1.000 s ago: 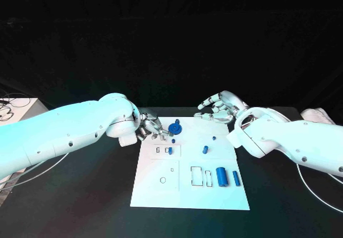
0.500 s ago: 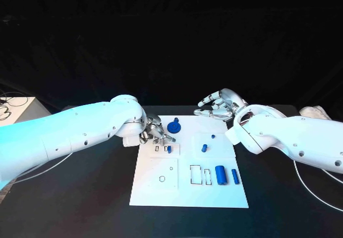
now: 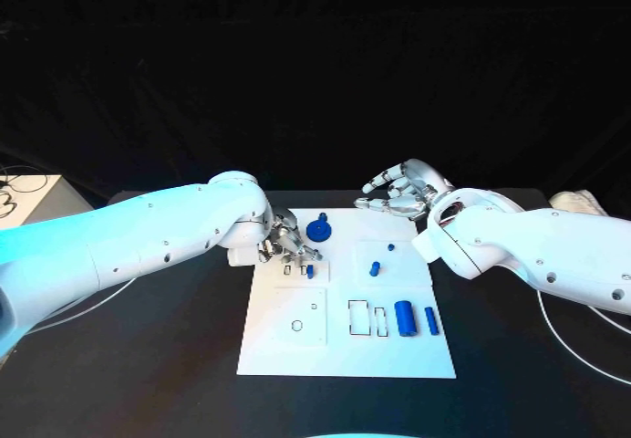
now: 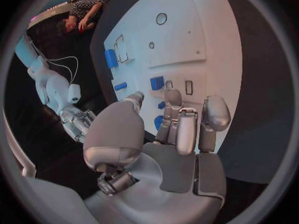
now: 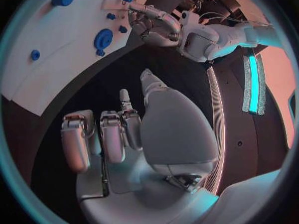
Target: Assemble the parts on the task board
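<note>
I see my left hand (image 3: 282,241), fingers apart and empty, has dropped lower over the task board (image 3: 345,342) in mid-frame; right hand (image 3: 398,194), fingers loosely curled on nothing, stays above the board's upper edge.

You have one board (image 3: 283,356) on one table (image 3: 158,365). You can count nine blue parts on it:
- one gear (image 3: 320,237)
- one small piece (image 3: 324,219) just beyond the gear
- two small pieces between the gear and the square piece
- one square piece (image 3: 309,270)
- one dot (image 3: 390,247)
- one short peg (image 3: 375,268)
- one thick cylinder (image 3: 407,318)
- one thin cylinder (image 3: 430,318)

Two outlined rectangles (image 3: 357,315) sit beside the cylinders. There are two arms and two hands: one left hand (image 3: 283,242) and one right hand (image 3: 398,193).
</note>
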Action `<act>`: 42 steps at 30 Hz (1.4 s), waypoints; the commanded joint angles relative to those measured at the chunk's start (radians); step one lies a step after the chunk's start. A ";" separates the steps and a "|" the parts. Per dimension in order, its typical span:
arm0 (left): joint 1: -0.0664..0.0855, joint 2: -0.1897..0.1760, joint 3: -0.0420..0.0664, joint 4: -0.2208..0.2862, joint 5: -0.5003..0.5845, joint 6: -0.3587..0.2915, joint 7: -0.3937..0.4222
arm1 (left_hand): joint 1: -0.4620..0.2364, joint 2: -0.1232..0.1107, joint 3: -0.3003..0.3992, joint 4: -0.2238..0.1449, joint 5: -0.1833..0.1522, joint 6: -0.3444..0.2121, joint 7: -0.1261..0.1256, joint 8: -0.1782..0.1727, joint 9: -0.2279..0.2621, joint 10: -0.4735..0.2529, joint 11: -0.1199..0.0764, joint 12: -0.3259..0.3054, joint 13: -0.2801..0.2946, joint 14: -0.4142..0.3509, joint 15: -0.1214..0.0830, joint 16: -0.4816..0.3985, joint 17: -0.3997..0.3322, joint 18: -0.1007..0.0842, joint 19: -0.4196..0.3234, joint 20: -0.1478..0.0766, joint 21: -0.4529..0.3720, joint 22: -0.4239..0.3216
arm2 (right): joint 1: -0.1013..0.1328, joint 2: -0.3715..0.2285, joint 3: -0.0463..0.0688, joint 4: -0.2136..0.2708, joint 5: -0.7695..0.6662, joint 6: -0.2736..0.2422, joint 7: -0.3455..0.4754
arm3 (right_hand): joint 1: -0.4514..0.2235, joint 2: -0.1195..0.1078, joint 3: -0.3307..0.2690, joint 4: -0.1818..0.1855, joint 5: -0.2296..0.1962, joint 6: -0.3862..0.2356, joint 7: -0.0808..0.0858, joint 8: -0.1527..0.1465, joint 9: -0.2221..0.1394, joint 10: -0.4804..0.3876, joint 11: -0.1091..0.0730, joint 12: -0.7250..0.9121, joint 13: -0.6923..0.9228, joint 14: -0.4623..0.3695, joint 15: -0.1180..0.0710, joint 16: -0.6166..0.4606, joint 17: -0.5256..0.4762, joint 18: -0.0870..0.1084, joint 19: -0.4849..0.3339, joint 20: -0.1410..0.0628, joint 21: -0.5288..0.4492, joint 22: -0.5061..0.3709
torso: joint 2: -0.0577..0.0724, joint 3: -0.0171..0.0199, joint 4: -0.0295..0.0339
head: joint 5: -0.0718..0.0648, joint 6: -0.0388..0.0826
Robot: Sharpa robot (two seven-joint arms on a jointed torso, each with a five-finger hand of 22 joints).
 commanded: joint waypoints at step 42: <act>-0.014 0.029 -0.012 -0.018 0.031 0.012 0.002 | 0.134 0.039 0.083 -0.003 0.009 -0.013 -0.003 0.002 0.032 -0.007 -0.006 0.018 0.008 0.029 -0.005 0.002 0.109 -0.019 0.001 -0.001 0.011 0.012 | 0.000 0.016 0.001 -0.010 -0.006 0.033 -0.012 | -0.005 0.003 -0.002 0.007 0.001 -0.005 0.002 0.008 0.003 0.001 0.000 -0.002 0.166 0.104 0.000 0.004 0.263 -0.014 0.106 0.001 0.002 0.263 | 0.000 0.0016 -0.0003 | -0.007 -0.019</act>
